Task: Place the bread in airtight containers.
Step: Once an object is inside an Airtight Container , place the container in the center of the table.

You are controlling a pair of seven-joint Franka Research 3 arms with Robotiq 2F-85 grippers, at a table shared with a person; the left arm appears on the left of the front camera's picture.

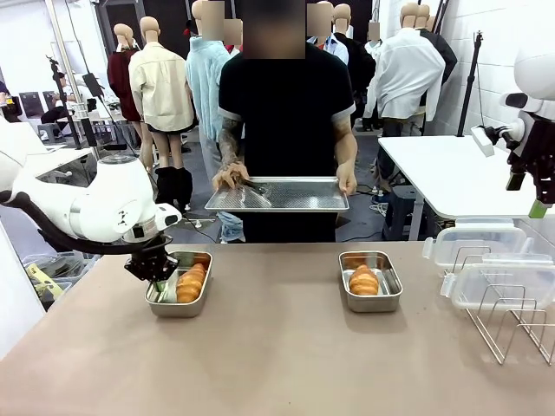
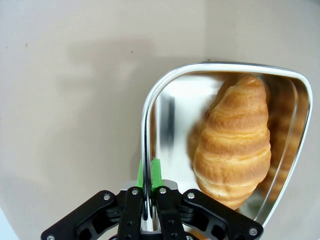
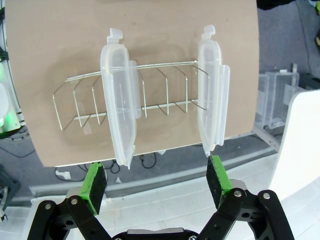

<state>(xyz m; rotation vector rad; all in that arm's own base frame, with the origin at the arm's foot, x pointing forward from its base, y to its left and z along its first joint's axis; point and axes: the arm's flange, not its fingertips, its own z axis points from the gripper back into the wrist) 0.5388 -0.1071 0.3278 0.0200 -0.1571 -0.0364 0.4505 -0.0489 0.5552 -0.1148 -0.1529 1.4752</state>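
The table (image 1: 277, 373) carries a wire rack (image 1: 513, 322) at its near right corner. Two clear plastic lids stand on edge in the rack's slots, the nearer lid (image 1: 507, 286) (image 3: 120, 105) and the farther lid (image 1: 481, 245) (image 3: 212, 95). They are separated by several empty slots.

Farther in, two steel containers sit uncovered and well apart. The left-hand container (image 1: 178, 309) (image 2: 175, 75) holds one bread roll (image 1: 191, 282) (image 2: 232, 145), which lies lengthwise along the side away from the gripper. The left gripper (image 1: 154, 277) (image 2: 149, 175) reaches down onto this container. Its jaws are clamped on the container's rim on the side opposite the roll, with one green pad inside the wall and one outside. The right-hand container (image 1: 370, 302) holds a second bread roll (image 1: 363, 280), centred on its floor.

The right gripper (image 3: 156, 175) hangs high above the rack, clear of the lids. Its jaws stand wide apart and hold nothing.

At the far edge a person stands facing the table and holds a flat perforated steel tray (image 1: 277, 209) level with both hands, one hand (image 1: 230, 178) at each end.
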